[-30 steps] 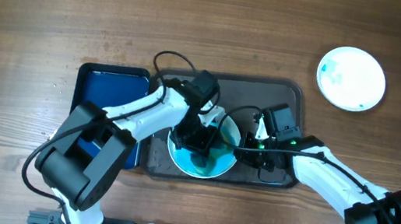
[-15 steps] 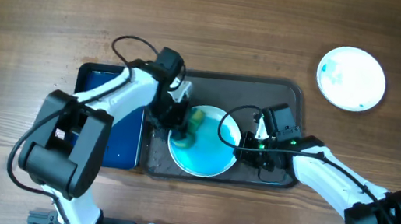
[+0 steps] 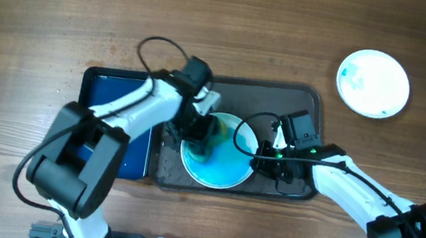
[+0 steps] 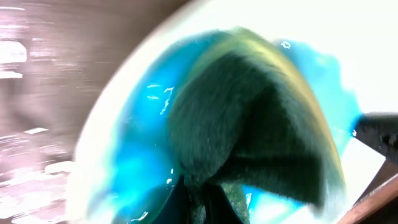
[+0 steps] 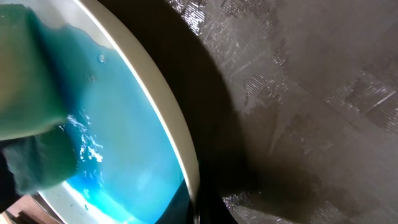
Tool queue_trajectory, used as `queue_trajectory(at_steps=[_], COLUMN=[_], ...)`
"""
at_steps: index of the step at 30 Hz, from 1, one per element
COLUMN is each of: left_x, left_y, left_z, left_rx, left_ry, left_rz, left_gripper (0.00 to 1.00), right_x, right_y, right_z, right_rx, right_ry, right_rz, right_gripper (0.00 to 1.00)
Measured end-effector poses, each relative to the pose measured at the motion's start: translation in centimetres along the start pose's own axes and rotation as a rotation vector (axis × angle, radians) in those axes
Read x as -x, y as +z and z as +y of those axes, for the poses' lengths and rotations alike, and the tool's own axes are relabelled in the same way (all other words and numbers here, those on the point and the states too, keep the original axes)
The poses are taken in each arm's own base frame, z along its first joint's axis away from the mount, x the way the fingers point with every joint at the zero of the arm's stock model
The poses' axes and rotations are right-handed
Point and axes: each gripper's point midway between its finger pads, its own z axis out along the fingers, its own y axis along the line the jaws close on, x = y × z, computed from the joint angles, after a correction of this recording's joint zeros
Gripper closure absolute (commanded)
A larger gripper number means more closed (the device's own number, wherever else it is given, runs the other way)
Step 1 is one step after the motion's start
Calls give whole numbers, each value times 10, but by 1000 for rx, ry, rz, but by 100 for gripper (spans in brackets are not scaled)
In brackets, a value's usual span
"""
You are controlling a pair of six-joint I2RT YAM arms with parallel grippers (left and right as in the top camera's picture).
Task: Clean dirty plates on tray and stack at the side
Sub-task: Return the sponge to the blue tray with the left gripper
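Plate location: the plate [image 3: 218, 168] is lying in the tray [image 3: 284, 91], toward its 8 o'clock side, flooded with blue liquid.
Left gripper: our left gripper [image 3: 200, 128] is pinching a dark green sponge [image 4: 249, 124], jaws closed on it, pressing at the plate's 10 o'clock.
Right gripper: our right gripper [image 3: 261, 156] is clamping the plate rim at 3 o'clock, jaws nearly together.
Handling: we are judging the plate rigid, light, breakable and slippery while wet, so we are advising a rim hold.
Second plate: a second plate [image 3: 373, 81] is sitting on the table [image 3: 44, 12], at the tray's 2 o'clock.
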Motion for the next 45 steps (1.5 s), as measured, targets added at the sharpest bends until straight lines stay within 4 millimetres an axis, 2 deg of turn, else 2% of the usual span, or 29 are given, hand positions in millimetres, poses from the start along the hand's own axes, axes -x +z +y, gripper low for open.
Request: queue_trajectory(at_steps=[5, 13, 15, 18, 21, 23, 26, 29, 33, 35, 38, 42, 45], left_x=[-7, -2, 11, 39, 53, 60, 59, 47, 33, 26, 19, 10, 3], left_y=[15, 14, 9, -15, -35, -49, -61, -70, -85, -98, -129, -158, -169], left_z=[-42, -58, -65, -78, -78, -68, -41, -6, 30, 44, 69, 128, 169], left_rx=[-16, -68, -109, -160, -115, -18, 128, 264, 387, 434, 464, 476, 464], left_ry=[137, 124, 110, 94, 64, 34, -38, -138, -236, -285, -398, -604, -736], left_rz=[5, 3, -19, -80, -104, -119, -118, -86, -58, -59, -109, -149, -186], left_gripper=[96, 96, 96, 96, 96, 96, 96, 96, 96, 96, 96, 96, 96], right_x=[0, 0, 0, 0, 0, 0, 0, 0, 0, 0, 0, 0, 0], right_y=[0, -1, -1, -1, -1, -1, -1, -1, -1, -1, -1, -1, -1], right_z=[0, -1, 0, 0, 0, 0, 0, 0, 0, 0, 0, 0, 0], right_rx=[-1, -2, -1, 0, -1, -1, 0, 0, 0, 0, 0, -1, -1], right_ry=[0, 3, 2, 2, 2, 1, 1, 1, 1, 1, 1, 1, 1], right_rz=[1, 1, 0, -2, -1, -1, 0, 0, 0, 0, 0, 0, 0], right_gripper=[96, 96, 96, 96, 96, 96, 96, 96, 96, 96, 96, 96, 96])
